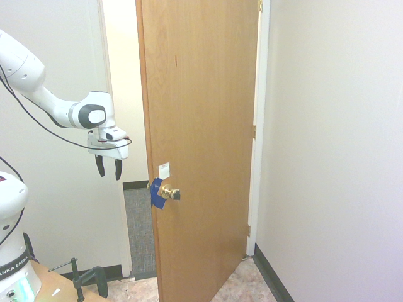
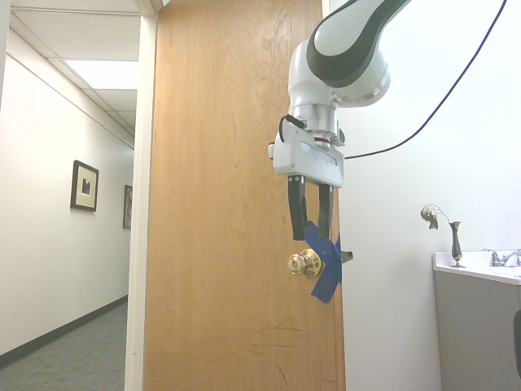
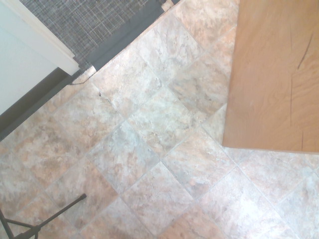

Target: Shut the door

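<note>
The gripper [image 1: 109, 167] hangs empty, fingers slightly parted, beside the half-open door's [image 1: 201, 126] free edge, above its brass knob [image 1: 169, 192]

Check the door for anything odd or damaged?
The door has blue tape stuck over its latch edge beside the brass knob. Thin scratches mark its lower face. The gripper hangs open, clear of it.
</note>
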Controlling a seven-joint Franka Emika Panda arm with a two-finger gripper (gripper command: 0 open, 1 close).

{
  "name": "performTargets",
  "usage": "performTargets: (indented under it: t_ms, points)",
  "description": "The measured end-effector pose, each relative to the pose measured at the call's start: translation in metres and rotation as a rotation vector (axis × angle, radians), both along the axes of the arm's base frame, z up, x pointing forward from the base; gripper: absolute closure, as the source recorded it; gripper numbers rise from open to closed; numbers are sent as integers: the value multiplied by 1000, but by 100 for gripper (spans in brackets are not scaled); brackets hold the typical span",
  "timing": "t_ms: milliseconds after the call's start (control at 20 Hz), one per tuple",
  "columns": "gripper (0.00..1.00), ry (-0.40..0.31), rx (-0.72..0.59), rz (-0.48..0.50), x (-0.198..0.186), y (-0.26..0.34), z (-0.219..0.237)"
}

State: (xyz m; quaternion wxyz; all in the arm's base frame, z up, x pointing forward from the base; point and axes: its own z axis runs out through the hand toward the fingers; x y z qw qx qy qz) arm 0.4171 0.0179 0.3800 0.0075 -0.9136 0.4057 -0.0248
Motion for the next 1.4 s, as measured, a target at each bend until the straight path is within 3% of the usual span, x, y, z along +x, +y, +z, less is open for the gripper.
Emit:
performTargets:
  t_ms: [350, 650, 1400]
  points:
    - [0, -52, 1, -47, -1, -7, 19]
    - [0, -119, -26, -208, -19, -57, 64]
    - [0, -120, 56, -613, -87, -229, 75]
